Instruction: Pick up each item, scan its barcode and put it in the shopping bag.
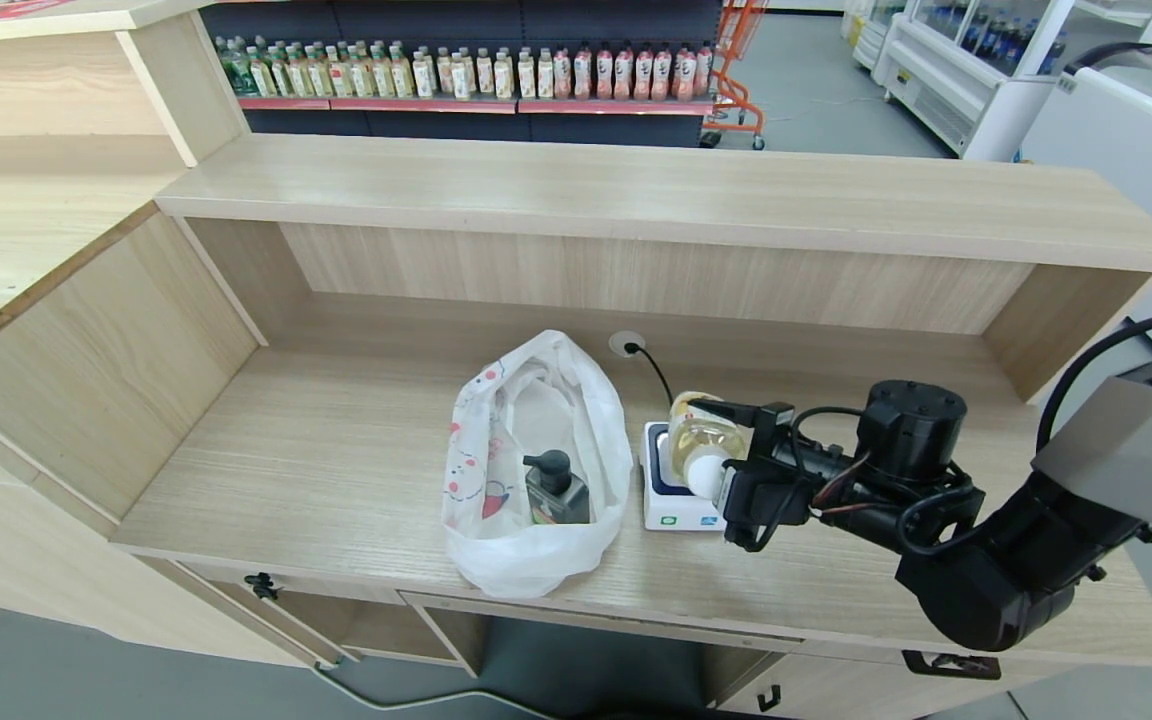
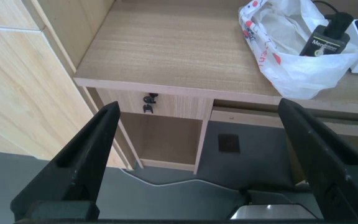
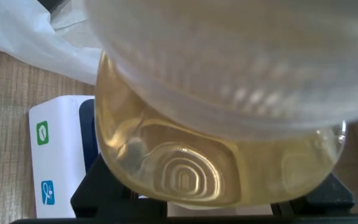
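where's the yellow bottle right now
In the head view, the yellow bottle is held in the right gripper over the scanner, right of the shopping bag.

Head view: high, facing forward and down across the counter (image 1: 336,450) to the far shelves (image 1: 476,105). Left wrist view: off the counter's near left edge, facing it, medium range. Right wrist view: tight on the bottle (image 3: 216,168), above the scanner (image 3: 55,155). All three share the bag (image 1: 536,560) and scanner.
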Robot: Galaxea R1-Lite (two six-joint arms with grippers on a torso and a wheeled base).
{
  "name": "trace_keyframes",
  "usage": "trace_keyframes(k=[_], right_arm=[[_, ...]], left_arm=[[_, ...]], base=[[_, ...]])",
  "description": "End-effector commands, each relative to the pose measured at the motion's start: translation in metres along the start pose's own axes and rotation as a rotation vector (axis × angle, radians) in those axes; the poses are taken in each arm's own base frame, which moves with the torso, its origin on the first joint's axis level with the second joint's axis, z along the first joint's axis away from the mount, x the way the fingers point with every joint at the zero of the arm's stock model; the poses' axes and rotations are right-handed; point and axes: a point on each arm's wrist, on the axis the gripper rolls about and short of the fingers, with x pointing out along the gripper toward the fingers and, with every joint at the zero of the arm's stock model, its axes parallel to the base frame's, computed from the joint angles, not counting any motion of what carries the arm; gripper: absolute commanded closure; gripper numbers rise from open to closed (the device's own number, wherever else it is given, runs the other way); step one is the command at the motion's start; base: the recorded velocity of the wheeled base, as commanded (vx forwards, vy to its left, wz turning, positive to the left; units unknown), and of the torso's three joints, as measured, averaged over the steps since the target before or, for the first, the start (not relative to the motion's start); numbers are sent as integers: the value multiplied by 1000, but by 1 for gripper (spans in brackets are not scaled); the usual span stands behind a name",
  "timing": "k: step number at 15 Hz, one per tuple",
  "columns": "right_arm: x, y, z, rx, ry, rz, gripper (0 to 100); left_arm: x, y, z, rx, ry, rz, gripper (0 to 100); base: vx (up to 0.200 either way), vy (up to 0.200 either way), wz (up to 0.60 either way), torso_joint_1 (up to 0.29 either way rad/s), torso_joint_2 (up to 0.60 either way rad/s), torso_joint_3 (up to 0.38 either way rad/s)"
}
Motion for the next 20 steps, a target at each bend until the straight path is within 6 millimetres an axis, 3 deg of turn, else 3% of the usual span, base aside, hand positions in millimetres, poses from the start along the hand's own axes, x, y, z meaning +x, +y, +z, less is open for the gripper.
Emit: trace_keyframes(k=[1, 20], right_arm=[[0, 4, -1, 4, 2, 11, 100], [-1, 12, -3, -30, 0, 10, 100]], left_arm=[[0, 0, 0, 0, 0, 0, 0], [0, 0, 0, 0, 0, 0, 0]], base=[[0, 0, 0, 0, 0, 0], [0, 0, 0, 0, 0, 0]])
